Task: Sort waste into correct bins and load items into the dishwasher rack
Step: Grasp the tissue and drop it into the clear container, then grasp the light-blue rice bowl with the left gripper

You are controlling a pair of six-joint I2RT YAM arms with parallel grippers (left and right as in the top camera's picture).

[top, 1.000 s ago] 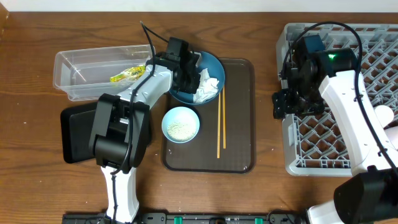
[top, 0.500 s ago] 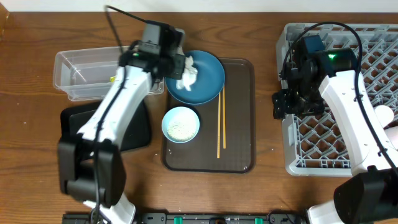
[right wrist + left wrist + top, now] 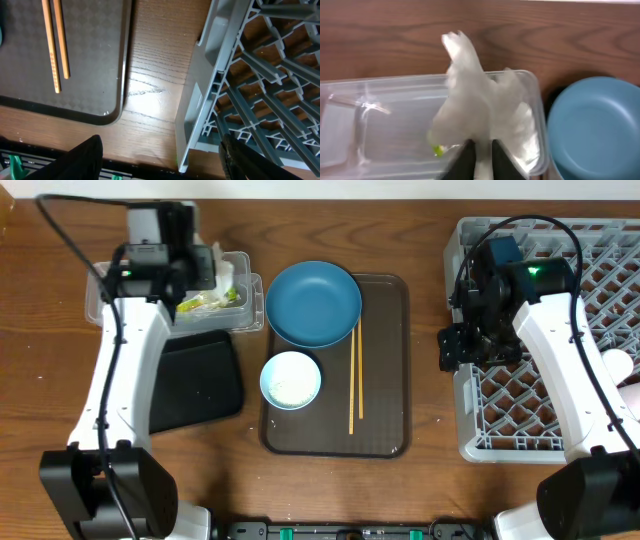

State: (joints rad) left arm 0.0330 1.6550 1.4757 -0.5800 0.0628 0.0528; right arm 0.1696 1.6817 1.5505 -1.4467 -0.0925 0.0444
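My left gripper (image 3: pixel 212 272) is shut on a crumpled white napkin (image 3: pixel 228 277) and holds it over the right end of the clear tub (image 3: pixel 108 292). In the left wrist view the napkin (image 3: pixel 472 100) spreads above the fingers (image 3: pixel 465 157), over the tub (image 3: pixel 375 125). A yellow-green wrapper (image 3: pixel 204 302) lies in the tub. The big dark-blue bowl (image 3: pixel 313 303) is empty. The small light-blue bowl (image 3: pixel 291 379) holds rice. The chopsticks (image 3: pixel 355 375) lie on the brown tray (image 3: pixel 385 420). My right gripper (image 3: pixel 462 346) is open and empty at the left wall of the grey rack (image 3: pixel 560 250).
The black tray (image 3: pixel 200 380) lies just in front of the clear tub. A white cup (image 3: pixel 621 365) sits in the rack at its right edge. In the right wrist view the chopsticks (image 3: pixel 55 45) and the rack wall (image 3: pixel 200 100) flank a strip of bare wood.
My left arm has lifted the napkin out of the dark-blue bowl and carried it left, over the clear tub. The bowl is now empty. The right arm has not moved.
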